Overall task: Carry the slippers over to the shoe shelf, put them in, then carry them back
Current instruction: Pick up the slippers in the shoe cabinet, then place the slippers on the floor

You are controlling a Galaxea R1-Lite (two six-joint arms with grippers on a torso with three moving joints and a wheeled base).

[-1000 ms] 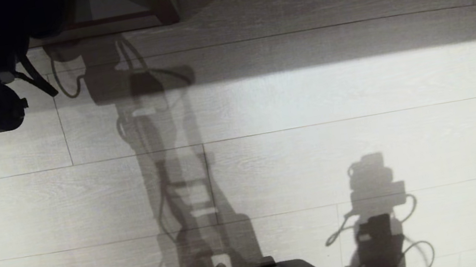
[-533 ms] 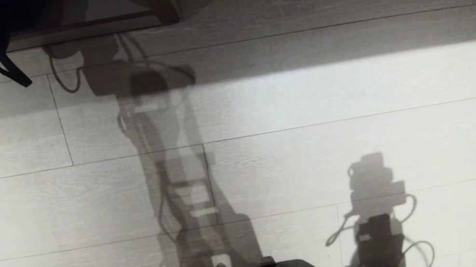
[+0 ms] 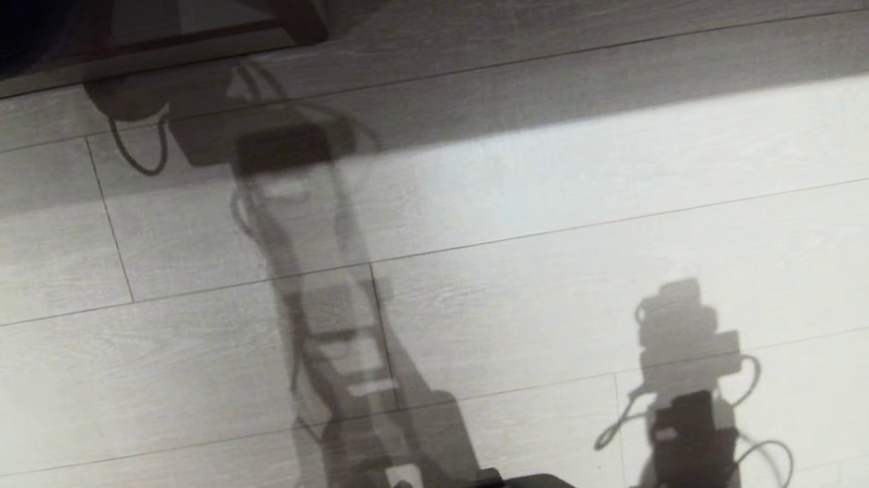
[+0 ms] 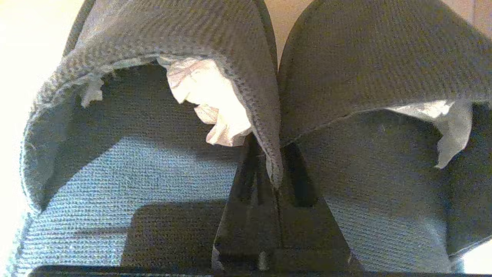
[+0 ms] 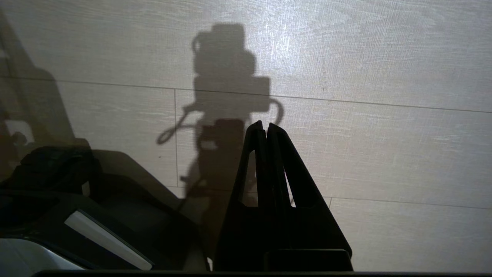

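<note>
Our left gripper [image 4: 275, 173] clamps both slippers' [image 4: 215, 50] inner edges, toes pointing away; right gripper [image 5: 265, 129] fingers together.

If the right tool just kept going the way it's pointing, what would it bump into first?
Most likely the wooden floor. The right tool is shut and holds nothing, and only bare floorboards and its own shadow lie ahead; how far off the floor is, the view doesn't show.

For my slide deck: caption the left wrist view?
Left gripper shut on the touching inner edges of both dark slippers, carried as a pair.
</note>
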